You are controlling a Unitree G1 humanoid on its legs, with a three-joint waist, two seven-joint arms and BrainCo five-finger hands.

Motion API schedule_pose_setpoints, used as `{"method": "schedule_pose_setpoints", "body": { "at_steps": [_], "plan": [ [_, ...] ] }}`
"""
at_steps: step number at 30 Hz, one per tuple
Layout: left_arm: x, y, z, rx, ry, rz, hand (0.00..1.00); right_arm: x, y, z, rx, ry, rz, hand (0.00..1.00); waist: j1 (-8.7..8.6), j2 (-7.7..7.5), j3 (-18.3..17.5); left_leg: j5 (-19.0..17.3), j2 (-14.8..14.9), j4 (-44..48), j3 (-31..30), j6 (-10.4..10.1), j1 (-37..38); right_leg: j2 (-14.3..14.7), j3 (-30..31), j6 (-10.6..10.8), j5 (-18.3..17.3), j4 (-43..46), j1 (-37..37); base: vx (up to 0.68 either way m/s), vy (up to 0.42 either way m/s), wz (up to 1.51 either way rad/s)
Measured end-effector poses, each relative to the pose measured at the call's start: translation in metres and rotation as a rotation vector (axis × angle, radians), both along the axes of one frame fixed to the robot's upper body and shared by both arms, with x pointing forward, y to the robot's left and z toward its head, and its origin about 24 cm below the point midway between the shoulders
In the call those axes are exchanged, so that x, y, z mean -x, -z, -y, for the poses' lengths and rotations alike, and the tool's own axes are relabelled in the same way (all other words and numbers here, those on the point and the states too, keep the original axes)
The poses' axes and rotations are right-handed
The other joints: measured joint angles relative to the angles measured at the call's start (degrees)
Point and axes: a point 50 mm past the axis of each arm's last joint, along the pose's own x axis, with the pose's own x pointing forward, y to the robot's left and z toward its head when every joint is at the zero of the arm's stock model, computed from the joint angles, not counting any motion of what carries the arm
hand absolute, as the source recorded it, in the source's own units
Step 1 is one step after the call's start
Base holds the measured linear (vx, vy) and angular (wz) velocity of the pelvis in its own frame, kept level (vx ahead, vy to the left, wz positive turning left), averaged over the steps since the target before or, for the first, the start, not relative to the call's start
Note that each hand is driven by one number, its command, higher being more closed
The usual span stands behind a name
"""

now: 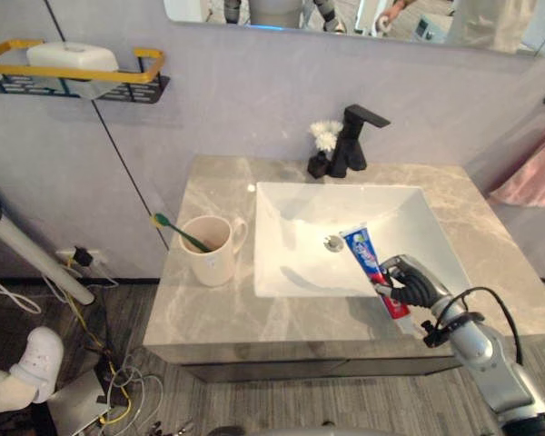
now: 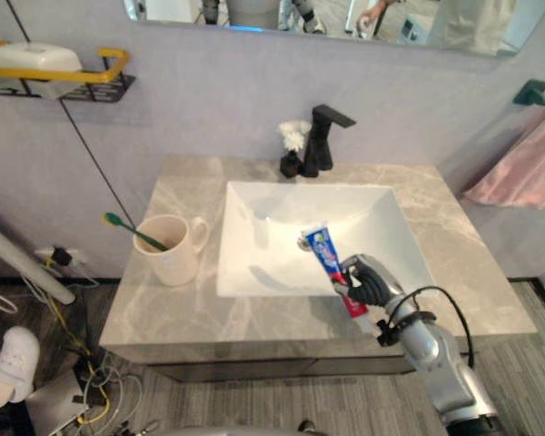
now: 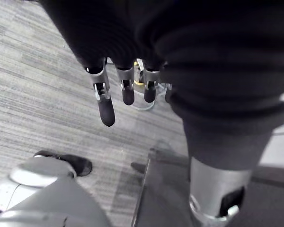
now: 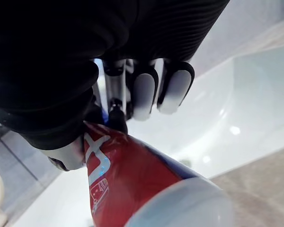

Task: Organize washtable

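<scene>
Eye view: the right hand (image 1: 409, 286) is curled round the tube (image 1: 367, 257) at the sink's (image 1: 291, 263) front right edge, likely bound for the mug (image 1: 209, 259) left of the sink. Left wrist view: the left hand (image 3: 127, 87) is moving fast, fingers spread. Right wrist view: fingers clamp the tube's middle.

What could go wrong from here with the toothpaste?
1. The right hand grips the toothpaste tube around its middle, with one end sticking out over the sink. The tube may pivot or slip in.
2. If it goes to the mug, the toothbrush leaning out could get knocked.
The left hand is moving above the floor.
</scene>
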Motion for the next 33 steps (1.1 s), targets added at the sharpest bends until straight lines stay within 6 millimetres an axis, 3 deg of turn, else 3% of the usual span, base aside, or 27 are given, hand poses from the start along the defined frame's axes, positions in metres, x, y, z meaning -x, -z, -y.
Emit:
{"method": "schedule_pose_setpoints", "body": {
  "at_steps": [6, 9, 10, 14, 15, 19, 24, 27, 33],
  "plan": [
    [-0.01, -0.04, -0.064, -0.243, -0.15, 0.157, 0.0, 0.001, -0.004, -0.007, -0.076, 0.035, 0.06, 1.0, 0.24, 0.84, -0.12, 0.42, 0.09, -0.13, -1.76, -0.32, -1.19, 0.18, -1.47, -0.01, -0.01, -0.69, 0.02, -0.01, -0.018, 0.15],
    [-0.026, -0.081, -0.097, -0.414, -0.235, 0.341, 0.0, 0.005, -0.018, -0.005, -0.106, 0.068, 0.138, 1.0, 1.62, 1.04, -0.1, 0.4, 0.07, -0.34, -1.95, -0.34, -1.19, 0.27, -1.67, -0.17, -0.17, -0.7, 0.07, 0.0, -0.004, 0.05],
    [-0.033, -0.104, -0.11, -0.501, -0.262, 0.432, 0.0, 0.006, -0.025, -0.004, -0.121, 0.082, 0.182, 1.0, 1.79, 1.01, -0.13, 0.4, 0.05, -0.4, -2.31, -0.34, -1.27, 0.23, -2.05, -0.27, -0.28, -0.67, 0.12, 0.01, 0.001, 0.09],
    [-0.055, -0.163, -0.124, -0.695, -0.259, 0.653, 0.0, 0.007, -0.034, -0.005, -0.165, 0.102, 0.239, 1.0, 2.83, 0.89, -0.28, 0.4, -0.05, -0.34, -3.08, -0.34, -1.69, -0.09, -3.18, -0.22, -0.49, -0.6, 0.16, 0.01, 0.006, 0.13],
    [-0.065, -0.182, -0.123, -0.749, -0.242, 0.739, 0.0, 0.008, -0.035, -0.005, -0.172, 0.107, 0.247, 1.0, 3.16, 0.96, -0.4, 0.4, -0.16, -0.33, -3.21, -0.34, -1.78, -0.22, -3.28, -0.22, -0.49, -0.6, 0.17, 0.02, 0.023, 0.08],
    [-0.086, -0.228, -0.114, -0.862, -0.23, 0.952, 0.0, 0.008, -0.038, -0.007, -0.189, 0.107, 0.268, 1.0, 3.32, 1.55, -1.2, 0.41, -0.87, -0.24, -4.5, -0.34, -1.94, -0.64, -4.51, -0.22, -0.5, -0.63, 0.73, 0.02, 0.028, 0.18],
    [-0.102, -0.293, -0.088, -0.974, -0.178, 1.289, 0.0, 0.004, -0.043, -0.011, -0.235, 0.103, 0.297, 1.0, 3.7, 2.2, -2.82, 0.41, -1.03, -0.16, -5.0, -0.34, -1.83, -0.92, -4.86, -0.21, -0.54, -0.65, 1.18, 0.01, 0.017, 0.05],
    [-0.112, -0.314, -0.067, -0.944, -0.085, 1.443, 0.0, 0.002, -0.045, -0.012, -0.238, 0.102, 0.305, 1.0, 4.34, 2.55, -3.09, 0.41, -1.08, -0.08, -5.21, -0.33, -1.83, -0.94, -4.92, -0.24, -0.59, -0.63, 1.28, -0.01, 0.0, 0.01],
    [-0.143, -0.326, 0.005, -0.551, 0.269, 1.704, 0.0, -0.006, -0.051, -0.033, -0.281, 0.018, 0.317, 1.0, 4.61, 3.34, -3.86, 0.6, -1.08, 0.01, -5.79, -0.18, -1.16, -0.81, -5.33, -0.22, -0.65, -0.63, 2.23, -0.03, 0.0, 0.04]
  ]
}}
